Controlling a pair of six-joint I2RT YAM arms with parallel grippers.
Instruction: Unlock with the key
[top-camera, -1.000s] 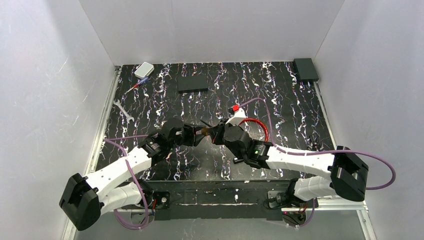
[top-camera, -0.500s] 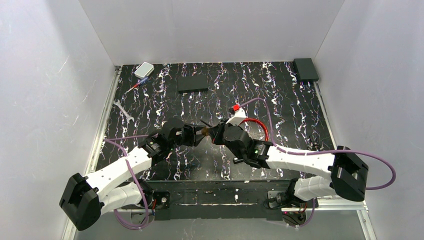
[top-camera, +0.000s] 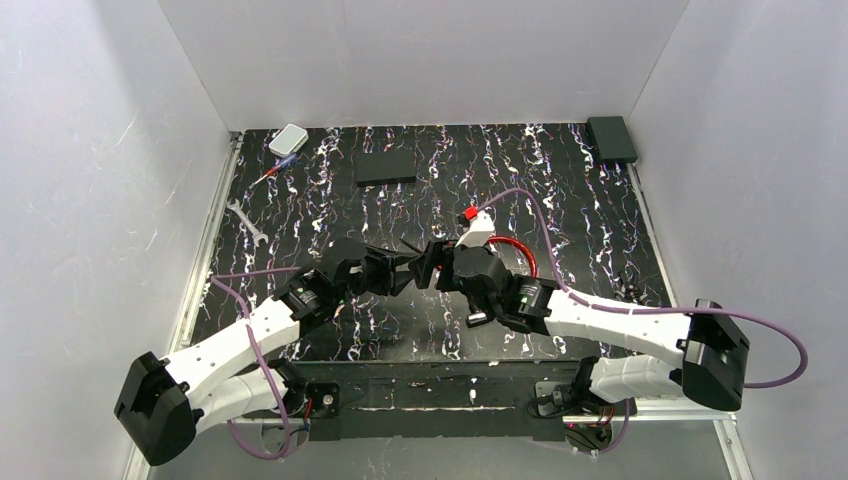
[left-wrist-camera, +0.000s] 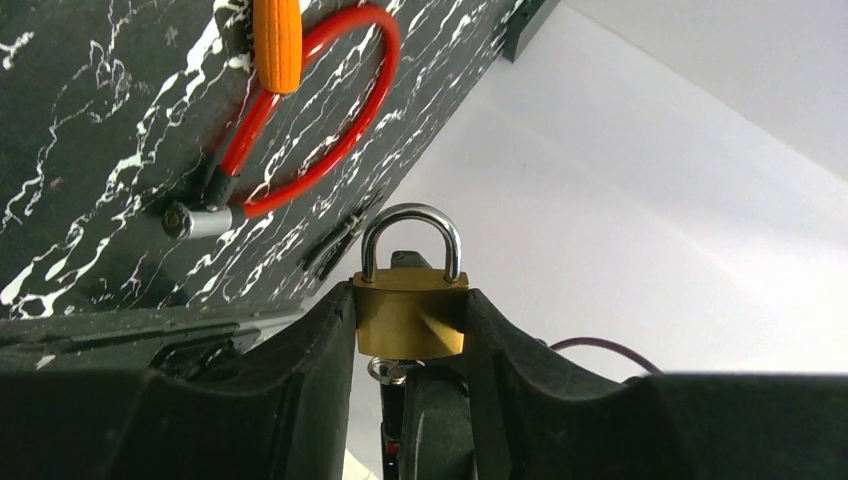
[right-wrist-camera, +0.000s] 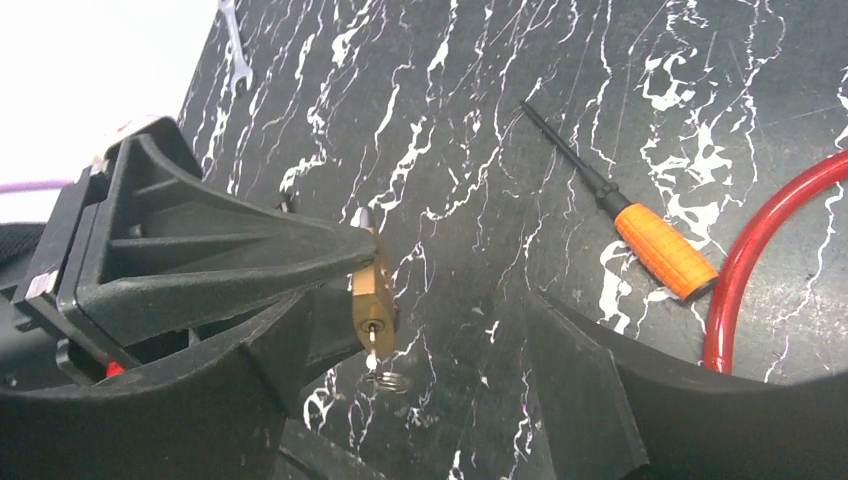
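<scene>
A small brass padlock (left-wrist-camera: 410, 312) with a silver shackle is held off the table, my left gripper (left-wrist-camera: 410, 300) shut on its body. Both shackle legs sit in the body. A small silver key (right-wrist-camera: 374, 345) with a wire ring (right-wrist-camera: 388, 380) sticks out of the padlock (right-wrist-camera: 373, 300) keyhole. My right gripper (right-wrist-camera: 415, 335) faces the keyhole, open, its fingers wide on either side of the key and touching nothing. In the top view the left gripper (top-camera: 398, 268) and the right gripper (top-camera: 426, 262) meet tip to tip at the table's middle.
An orange-handled tool with a thin black rod (right-wrist-camera: 665, 250) lies on the marbled table beside a red cable loop (right-wrist-camera: 750, 260). A silver wrench (top-camera: 245, 222) lies at the left edge. A black box (top-camera: 385, 167), a white box (top-camera: 288, 139) and a black block (top-camera: 612, 138) sit at the back.
My right gripper has opened and let go of the key, which stays in the padlock. The right arm's elbow has swung slightly outward. The left gripper holds as before.
</scene>
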